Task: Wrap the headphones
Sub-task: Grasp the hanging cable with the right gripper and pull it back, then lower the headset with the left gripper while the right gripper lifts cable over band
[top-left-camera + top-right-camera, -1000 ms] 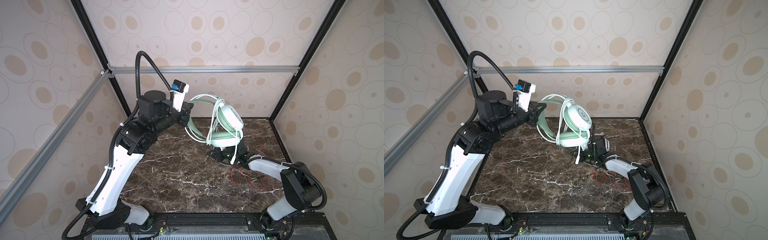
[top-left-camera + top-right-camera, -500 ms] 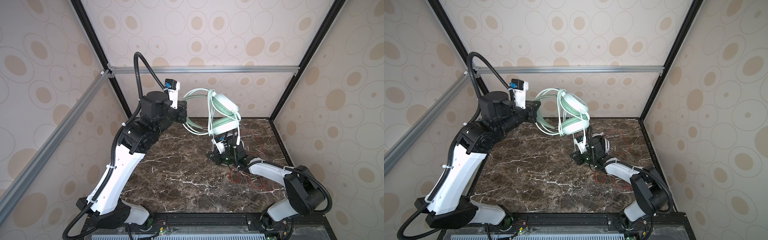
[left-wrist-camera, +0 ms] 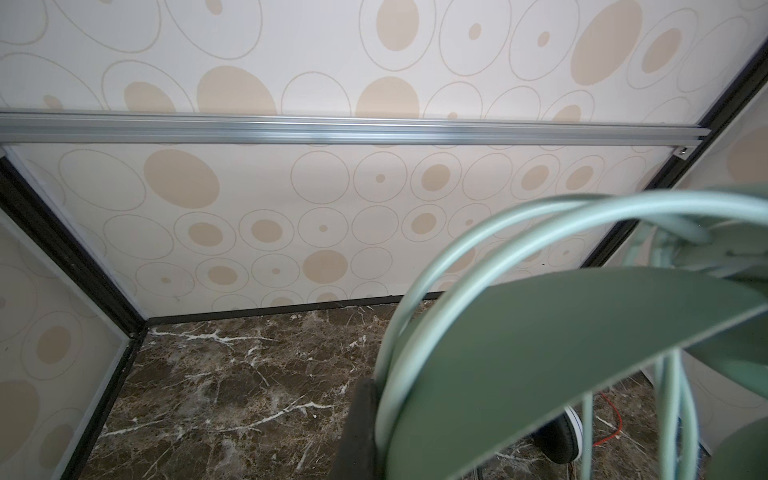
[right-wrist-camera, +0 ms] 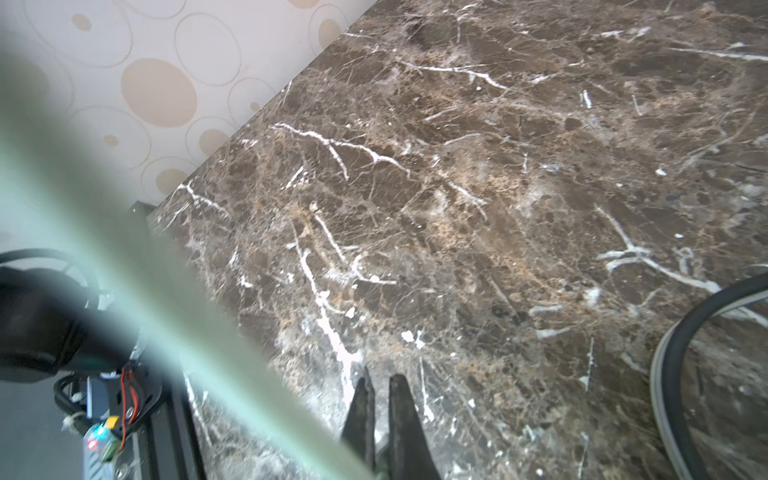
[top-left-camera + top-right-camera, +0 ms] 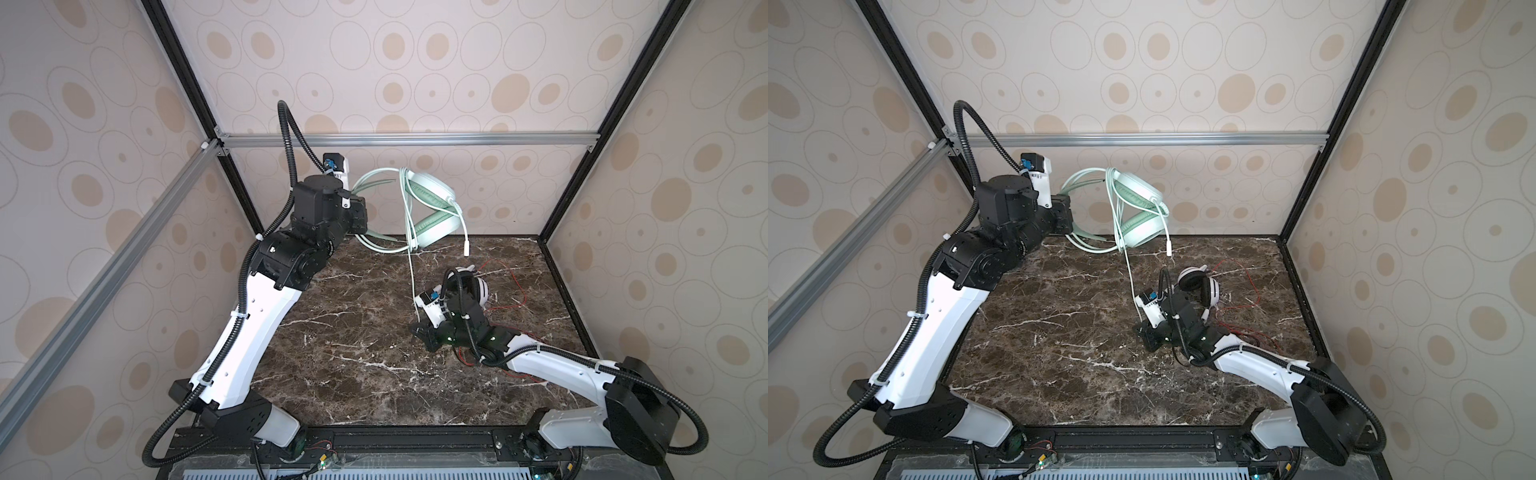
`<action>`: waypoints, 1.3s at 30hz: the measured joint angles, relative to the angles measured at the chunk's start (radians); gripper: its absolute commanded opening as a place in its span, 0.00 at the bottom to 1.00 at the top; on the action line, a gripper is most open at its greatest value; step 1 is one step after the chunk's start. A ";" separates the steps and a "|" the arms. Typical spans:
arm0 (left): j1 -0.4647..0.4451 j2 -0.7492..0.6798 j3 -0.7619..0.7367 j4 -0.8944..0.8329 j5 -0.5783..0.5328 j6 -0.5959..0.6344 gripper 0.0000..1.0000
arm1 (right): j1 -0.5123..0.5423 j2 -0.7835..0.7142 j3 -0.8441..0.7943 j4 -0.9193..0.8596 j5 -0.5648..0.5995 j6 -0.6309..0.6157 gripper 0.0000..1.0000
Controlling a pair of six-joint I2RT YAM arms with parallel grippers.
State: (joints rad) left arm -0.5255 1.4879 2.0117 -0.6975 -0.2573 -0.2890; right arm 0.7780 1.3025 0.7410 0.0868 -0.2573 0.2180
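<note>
- Brown marble table [image 5: 332, 340], spotted beige walls, aluminium rail across the back
- mint-green headphones [image 5: 432, 208] [image 5: 1138, 208] are up in the air over the back of the table and clear of the surface in both top views, with the ear cups hanging to the right of the left gripper [image 5: 363, 226]
- pale cable [image 5: 411, 270] is looped in several turns round the cups and headband; one strand drops straight and taut to the right gripper [image 4: 380, 415], and the plug [image 5: 467, 249] dangles free above the table
- left gripper is clamped tight on the mint headband; the left wrist view shows one finger [image 3: 357, 428] hard against the band and its wire hoops
- right gripper sits low over the table, right of centre, jaws pressed nearly together; the pale cable looks pinched at the finger roots, but blur in the right wrist view hides the contact
- white-and-black headphones [image 5: 478, 286] lie on the table just behind the right gripper
- red cable [image 5: 515, 291] sprawls loose toward the right edge and under the right arm
</note>
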 measured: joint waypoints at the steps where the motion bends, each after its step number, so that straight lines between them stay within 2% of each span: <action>1: 0.010 0.000 -0.006 0.004 0.000 0.000 0.00 | 0.018 -0.014 -0.001 -0.016 0.009 -0.003 0.00; 12: 0.101 -0.007 -0.130 0.061 -0.009 0.033 0.00 | 0.148 -0.128 -0.002 -0.176 0.122 -0.053 0.00; 26: 0.105 -0.007 -0.249 0.144 -0.101 0.075 0.00 | 0.262 -0.107 0.087 -0.279 0.191 -0.090 0.00; 39: 0.113 -0.006 -0.444 0.242 -0.218 0.142 0.00 | 0.320 -0.087 0.300 -0.479 0.211 -0.184 0.00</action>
State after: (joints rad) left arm -0.4122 1.4822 1.5677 -0.4553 -0.4751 -0.1467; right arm 1.0985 1.2152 1.0409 -0.3920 -0.0467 0.0338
